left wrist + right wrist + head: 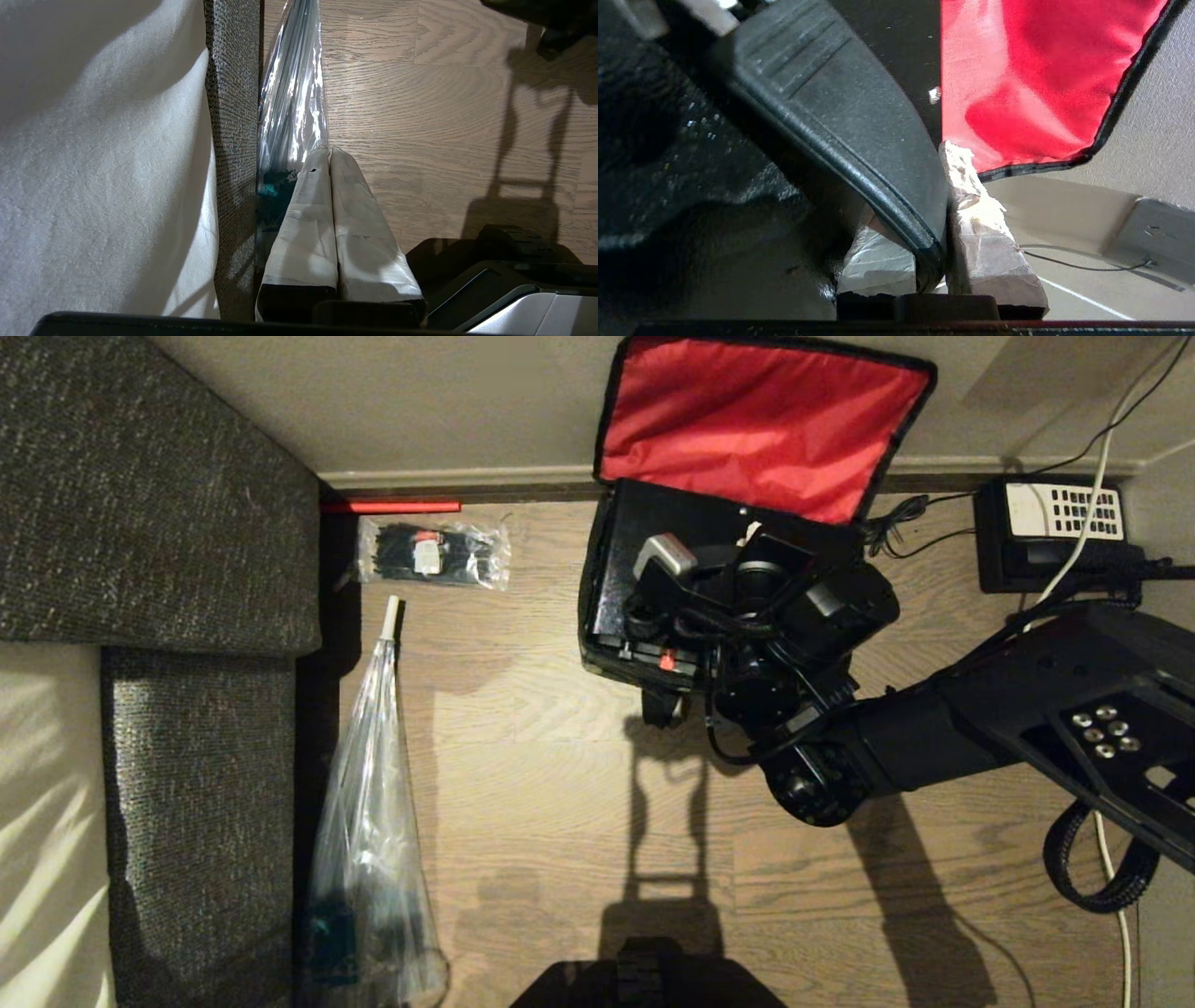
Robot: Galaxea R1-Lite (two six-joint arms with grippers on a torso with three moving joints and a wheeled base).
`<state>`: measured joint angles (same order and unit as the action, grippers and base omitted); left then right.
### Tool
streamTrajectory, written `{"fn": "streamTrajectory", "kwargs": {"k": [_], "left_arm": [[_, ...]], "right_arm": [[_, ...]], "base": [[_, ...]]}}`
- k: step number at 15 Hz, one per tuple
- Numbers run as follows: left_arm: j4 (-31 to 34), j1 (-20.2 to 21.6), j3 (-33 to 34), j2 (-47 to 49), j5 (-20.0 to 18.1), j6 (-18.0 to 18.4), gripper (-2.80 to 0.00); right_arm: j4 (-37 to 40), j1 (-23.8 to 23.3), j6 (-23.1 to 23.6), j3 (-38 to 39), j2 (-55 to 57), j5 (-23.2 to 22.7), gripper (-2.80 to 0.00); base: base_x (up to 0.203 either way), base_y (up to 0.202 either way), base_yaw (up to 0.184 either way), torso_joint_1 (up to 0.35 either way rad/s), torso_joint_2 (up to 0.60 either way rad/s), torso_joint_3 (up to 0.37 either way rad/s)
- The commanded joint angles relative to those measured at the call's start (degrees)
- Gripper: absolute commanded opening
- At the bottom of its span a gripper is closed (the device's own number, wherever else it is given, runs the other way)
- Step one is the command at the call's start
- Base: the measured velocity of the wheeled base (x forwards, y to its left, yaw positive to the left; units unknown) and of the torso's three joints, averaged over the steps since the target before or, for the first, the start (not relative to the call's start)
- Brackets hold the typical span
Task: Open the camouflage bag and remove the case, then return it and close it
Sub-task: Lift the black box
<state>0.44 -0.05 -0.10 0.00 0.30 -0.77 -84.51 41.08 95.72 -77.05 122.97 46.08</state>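
Note:
The camouflage bag stands open against the wall, its red-lined lid (756, 420) (1031, 74) leaning back on the wall. The black case (635, 541) sits at the bag's mouth, with its red latch button (667, 661) on the near edge. My right gripper (752, 537) (931, 196) reaches over the case toward the wall. Its taped fingers (985, 233) are shut on the black ridged handle of the case (859, 116). The bag's camouflage sides are hidden under the case and arm. My left gripper (329, 151) hangs shut and empty beside the sofa.
A grey sofa (159, 523) fills the left side. A packet of black cable ties (432, 553) and a red stick (392, 507) lie near the wall. A clear plastic sleeve (373, 821) lies along the sofa. A black telephone (1060, 527) with cables sits at the far right.

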Motion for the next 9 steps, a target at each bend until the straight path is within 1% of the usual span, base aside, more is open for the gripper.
{"fn": "streamTrajectory", "kwargs": {"k": [1,3,9], "left_arm": [[0.0,-0.04,0.01,0.0,0.05,-0.02,-2.8],[0.0,0.05,0.01,0.0,0.05,-0.02,-2.8],[0.0,0.04,0.01,-0.01,0.05,-0.02,-2.8]], "right_arm": [[-0.57,1.09,0.61,1.01,-2.64,0.17,-2.8],[-0.22,1.62,0.85,1.12,-3.35,0.15,-2.8],[6.4,2.38,1.01,0.86,-8.37,0.15,-2.8]], "base": [[0.0,0.0,0.0,0.0,0.0,0.0],[0.0,0.0,0.0,0.0,0.0,0.0],[0.0,0.0,0.0,0.0,0.0,0.0]]}}
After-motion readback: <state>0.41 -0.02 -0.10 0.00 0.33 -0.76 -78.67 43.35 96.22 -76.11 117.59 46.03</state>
